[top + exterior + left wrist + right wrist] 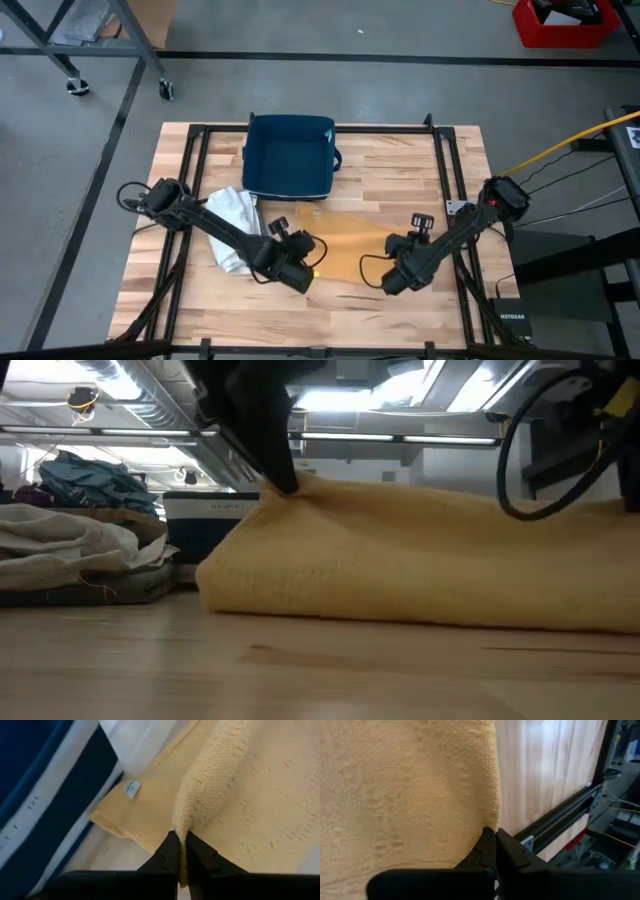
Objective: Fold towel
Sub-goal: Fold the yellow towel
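The yellow towel (420,555) is closest, held up over the wooden table (400,170) with its folded edge facing out. The left gripper (181,855) sits right at the towel's near corner, and its two dark fingers are squeezed together on a raised ridge of the cloth. A little white tag (132,789) shows on the towel just past those fingers. The right gripper (492,842) is at the towel's other near corner, and its fingers are pinched tight on the edge of the cloth too. From above, the towel stretches flat between the two grippers, with the left one at one end and the right one at the other. A dark blue bin (289,156) stands on the table beyond the towel, farther away from both grippers. A crumpled white cloth (234,215) lies beside the left arm, just behind the left gripper and touching the blue bin's corner. Off the table, far past the right arm, a red box (565,22) sits on the grey floor.
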Available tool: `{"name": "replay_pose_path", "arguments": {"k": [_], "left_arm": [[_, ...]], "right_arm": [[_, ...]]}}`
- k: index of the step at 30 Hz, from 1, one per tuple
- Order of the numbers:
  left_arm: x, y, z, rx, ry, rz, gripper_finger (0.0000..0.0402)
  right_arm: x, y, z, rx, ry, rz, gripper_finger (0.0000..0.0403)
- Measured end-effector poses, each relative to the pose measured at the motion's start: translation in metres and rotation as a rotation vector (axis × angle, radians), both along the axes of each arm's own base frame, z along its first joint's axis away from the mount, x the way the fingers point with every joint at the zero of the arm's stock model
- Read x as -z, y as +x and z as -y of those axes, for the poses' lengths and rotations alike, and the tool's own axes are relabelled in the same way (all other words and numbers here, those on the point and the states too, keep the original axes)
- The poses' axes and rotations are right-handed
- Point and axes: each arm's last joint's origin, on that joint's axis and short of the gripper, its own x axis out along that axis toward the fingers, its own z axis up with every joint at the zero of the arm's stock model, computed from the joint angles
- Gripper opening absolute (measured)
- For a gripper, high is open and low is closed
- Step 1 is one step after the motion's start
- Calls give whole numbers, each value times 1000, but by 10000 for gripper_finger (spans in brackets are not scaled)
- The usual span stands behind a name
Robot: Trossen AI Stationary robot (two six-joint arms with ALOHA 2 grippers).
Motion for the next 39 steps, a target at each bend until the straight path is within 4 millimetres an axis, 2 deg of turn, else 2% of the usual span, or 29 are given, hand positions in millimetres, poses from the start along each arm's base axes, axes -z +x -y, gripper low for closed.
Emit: {"name": "replay_pose_path", "arguments": {"k": [5,11,20,25,33,39], "left_arm": [[0,6,-15,-33,7,-6,6],[0,12,-32,-75,10,-10,5],[0,19,-57,-170,-18,8,26],[1,19,-59,-167,-34,-2,47],[0,21,-65,-197,-24,11,118],[1,22,-81,-281,-36,23,145]], "right_arm": [[1,5,7,2,13,-12,0],[1,5,6,-7,19,-10,0],[1,6,6,-16,1,6,7],[1,6,7,-16,-9,10,51],[1,6,8,-29,-31,22,150],[1,6,7,-16,-15,12,184]]}}
